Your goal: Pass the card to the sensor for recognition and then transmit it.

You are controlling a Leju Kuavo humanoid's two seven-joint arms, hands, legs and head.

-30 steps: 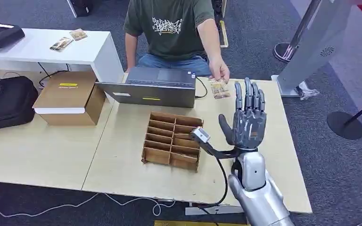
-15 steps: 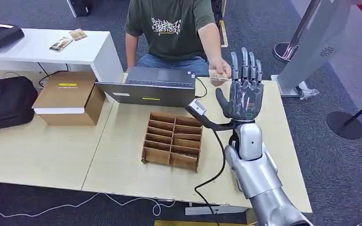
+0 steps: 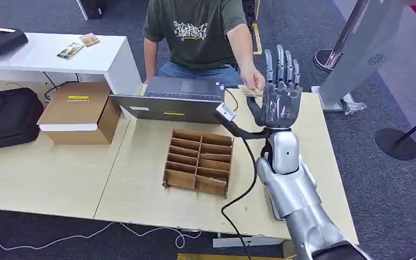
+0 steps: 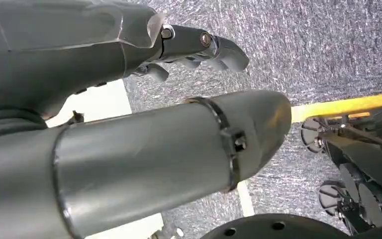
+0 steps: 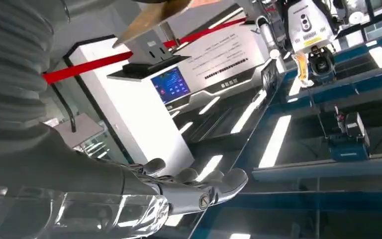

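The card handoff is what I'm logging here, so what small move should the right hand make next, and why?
Probably close its fingers on the card. The right hand is raised with fingers spread and holds nothing, while the person's hand holds the card right beside its thumb side. Whether the card already touches the palm cannot be told.

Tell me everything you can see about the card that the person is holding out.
The card is a small, thin, flat rectangle, tan to brown with a printed pattern too small to read. A person's hand pinches it above the far edge of the table, beside the laptop. It lies roughly level, just in front of the right hand, whose fingers point upward, spread; whether they touch it cannot be told.
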